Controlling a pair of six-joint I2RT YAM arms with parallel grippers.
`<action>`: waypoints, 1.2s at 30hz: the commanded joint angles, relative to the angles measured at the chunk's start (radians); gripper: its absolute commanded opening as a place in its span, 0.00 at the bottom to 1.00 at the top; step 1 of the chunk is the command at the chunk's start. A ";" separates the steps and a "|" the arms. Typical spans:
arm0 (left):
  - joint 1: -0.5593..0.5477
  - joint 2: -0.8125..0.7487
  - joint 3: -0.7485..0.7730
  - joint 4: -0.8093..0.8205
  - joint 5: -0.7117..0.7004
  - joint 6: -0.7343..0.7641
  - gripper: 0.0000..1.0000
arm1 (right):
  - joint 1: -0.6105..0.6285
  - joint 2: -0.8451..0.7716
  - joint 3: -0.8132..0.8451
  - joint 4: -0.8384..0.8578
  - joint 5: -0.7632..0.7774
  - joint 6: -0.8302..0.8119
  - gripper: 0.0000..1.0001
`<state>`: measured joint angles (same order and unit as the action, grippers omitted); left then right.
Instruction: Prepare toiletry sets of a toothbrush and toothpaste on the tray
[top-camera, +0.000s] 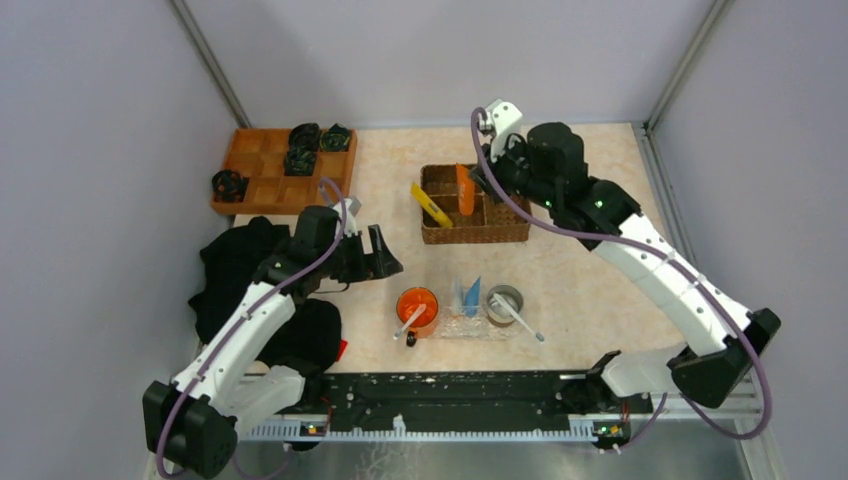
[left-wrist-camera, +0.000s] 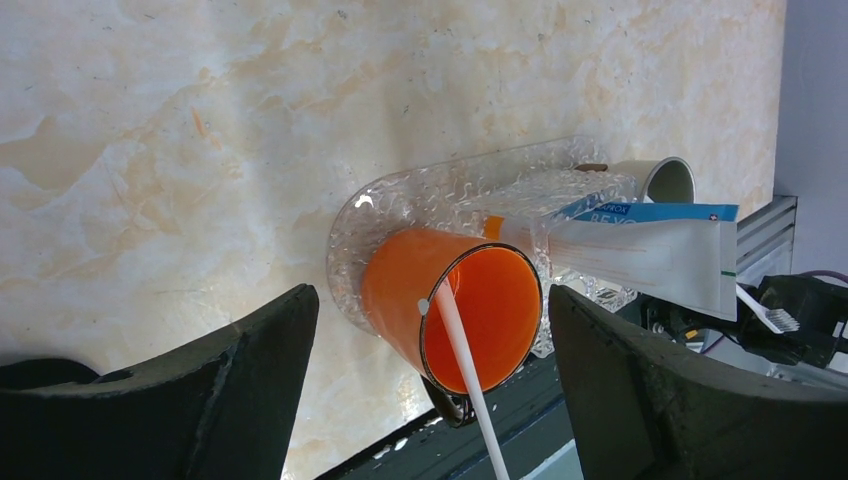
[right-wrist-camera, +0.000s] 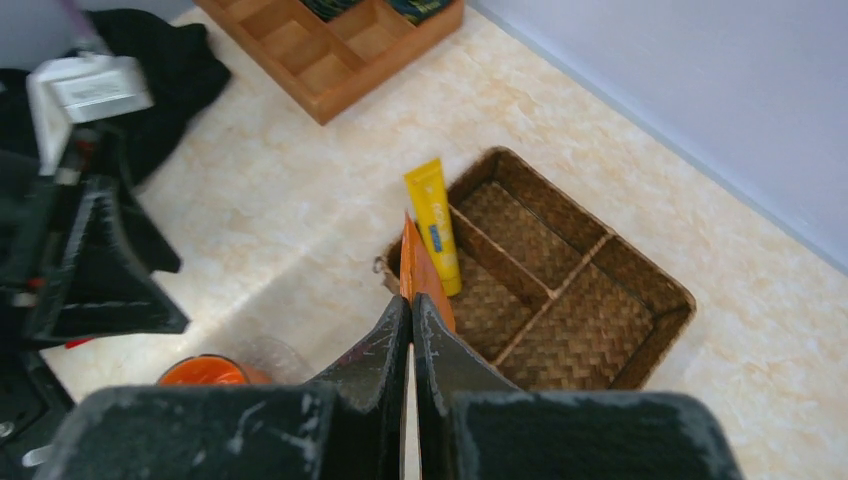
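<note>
Your right gripper (right-wrist-camera: 411, 305), pinched shut on an orange tube (right-wrist-camera: 420, 275) whose lower end hides behind the fingers (right-wrist-camera: 370, 350), hangs over the wicker basket (right-wrist-camera: 585, 335); your left gripper (left-wrist-camera: 432, 300) stands wide before the orange mug (left-wrist-camera: 400, 290), its toothbrush (left-wrist-camera: 462, 360) cut off. The clear tray (left-wrist-camera: 440, 195), faint from above, bears a blue tube (left-wrist-camera: 640, 250) on beige marbled tabletop (left-wrist-camera: 200, 120), lilac walls (top-camera: 100, 150) around.

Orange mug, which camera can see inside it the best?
The left wrist view. The orange mug fills the middle, mouth toward the camera, a white toothbrush inside. The top view shows it small, from above. The right wrist view catches only its rim.
</note>
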<state>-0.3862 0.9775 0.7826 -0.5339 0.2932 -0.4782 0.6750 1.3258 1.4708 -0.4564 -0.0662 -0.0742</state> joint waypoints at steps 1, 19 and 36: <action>0.006 -0.009 -0.022 0.034 0.032 -0.003 0.90 | 0.109 -0.093 0.097 -0.114 0.058 -0.004 0.00; 0.004 -0.040 -0.036 0.018 0.063 -0.007 0.88 | 0.276 -0.379 -0.028 -0.290 0.022 0.155 0.00; 0.004 -0.034 -0.018 0.007 0.065 -0.010 0.87 | 0.342 -0.504 -0.358 -0.144 -0.049 0.284 0.00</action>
<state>-0.3862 0.9459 0.7509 -0.5228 0.3412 -0.4820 0.9981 0.8703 1.1385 -0.7193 -0.1081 0.1684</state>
